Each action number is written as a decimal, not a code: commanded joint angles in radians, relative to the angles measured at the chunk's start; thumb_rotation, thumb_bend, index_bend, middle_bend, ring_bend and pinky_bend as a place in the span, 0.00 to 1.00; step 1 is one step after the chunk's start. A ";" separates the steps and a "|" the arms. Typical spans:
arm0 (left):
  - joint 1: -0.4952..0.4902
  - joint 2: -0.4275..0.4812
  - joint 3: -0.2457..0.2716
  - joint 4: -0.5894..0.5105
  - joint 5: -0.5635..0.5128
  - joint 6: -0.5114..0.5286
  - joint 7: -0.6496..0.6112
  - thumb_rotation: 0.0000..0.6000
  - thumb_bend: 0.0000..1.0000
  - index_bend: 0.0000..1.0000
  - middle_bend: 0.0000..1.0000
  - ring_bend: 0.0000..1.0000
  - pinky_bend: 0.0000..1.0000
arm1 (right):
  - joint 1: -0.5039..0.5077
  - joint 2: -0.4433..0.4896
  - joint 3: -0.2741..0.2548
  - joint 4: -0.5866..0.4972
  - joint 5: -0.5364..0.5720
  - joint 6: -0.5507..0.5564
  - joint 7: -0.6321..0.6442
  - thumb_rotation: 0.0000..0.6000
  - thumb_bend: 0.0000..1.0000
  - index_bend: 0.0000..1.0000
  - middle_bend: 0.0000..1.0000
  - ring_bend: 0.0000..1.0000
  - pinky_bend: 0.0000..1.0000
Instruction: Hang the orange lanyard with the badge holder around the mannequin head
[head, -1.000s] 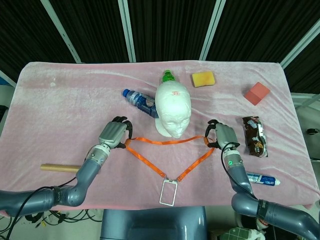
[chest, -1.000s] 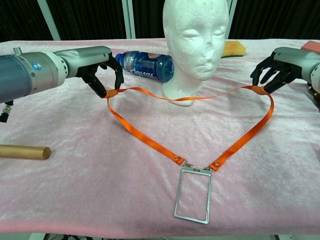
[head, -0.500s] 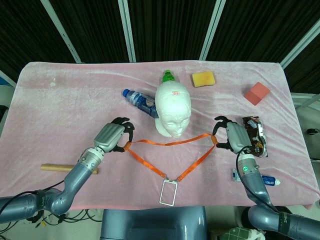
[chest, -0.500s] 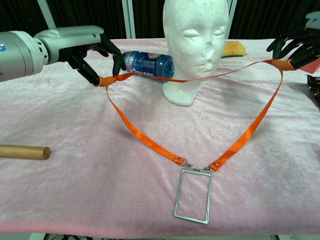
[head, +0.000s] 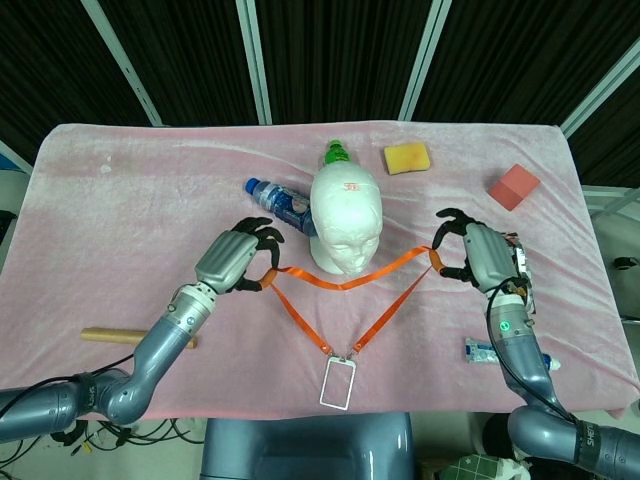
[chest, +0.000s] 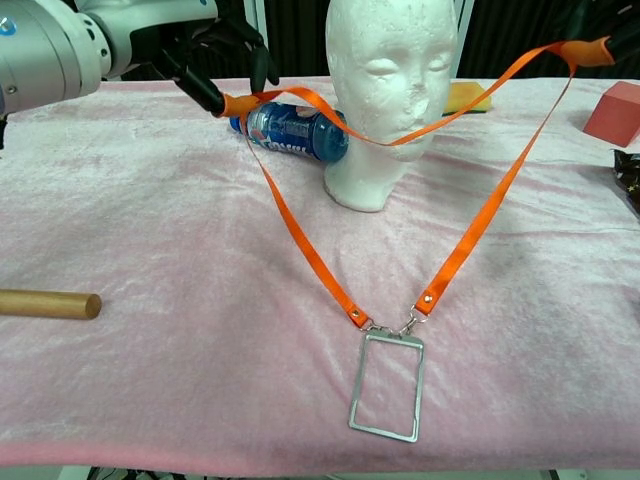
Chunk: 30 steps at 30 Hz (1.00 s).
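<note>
The white mannequin head (head: 345, 219) (chest: 391, 95) stands upright at the table's middle, facing me. My left hand (head: 238, 257) (chest: 210, 55) pinches one side of the orange lanyard (head: 345, 285) (chest: 300, 235) in the air, left of the head. My right hand (head: 473, 254) pinches the other side, right of the head; in the chest view it is almost out of frame at the top right. The far strap sags across the head's chin. The clear badge holder (head: 337, 383) (chest: 386, 388) rests on the cloth at the near edge.
A pink cloth (head: 120, 190) covers the table. A blue bottle (head: 277, 203) (chest: 293, 131) lies left of the head, a green-capped bottle (head: 337, 153) behind it. A yellow sponge (head: 406, 157), red block (head: 513, 186), snack packet (head: 517, 270), tube (head: 476, 350) and wooden stick (head: 115, 336) (chest: 48, 303) lie around.
Both hands have risen with the lanyard, lifting its far strap from the table up to the head's chin. The straps now run steeply down to the badge holder, which has stayed put.
</note>
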 joint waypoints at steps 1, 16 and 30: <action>-0.021 -0.016 -0.039 0.014 -0.043 0.005 -0.012 1.00 0.44 0.60 0.30 0.10 0.11 | 0.022 0.014 0.027 -0.006 0.026 0.000 -0.012 1.00 0.55 0.91 0.23 0.29 0.25; -0.015 0.023 -0.097 0.011 -0.110 0.004 -0.108 1.00 0.44 0.60 0.31 0.10 0.11 | 0.063 0.084 0.093 -0.011 0.148 -0.013 -0.018 1.00 0.56 0.92 0.24 0.29 0.25; 0.001 0.062 -0.169 0.018 -0.154 -0.024 -0.269 1.00 0.44 0.60 0.31 0.10 0.11 | 0.107 0.104 0.122 0.080 0.218 -0.077 0.027 1.00 0.57 0.92 0.24 0.29 0.25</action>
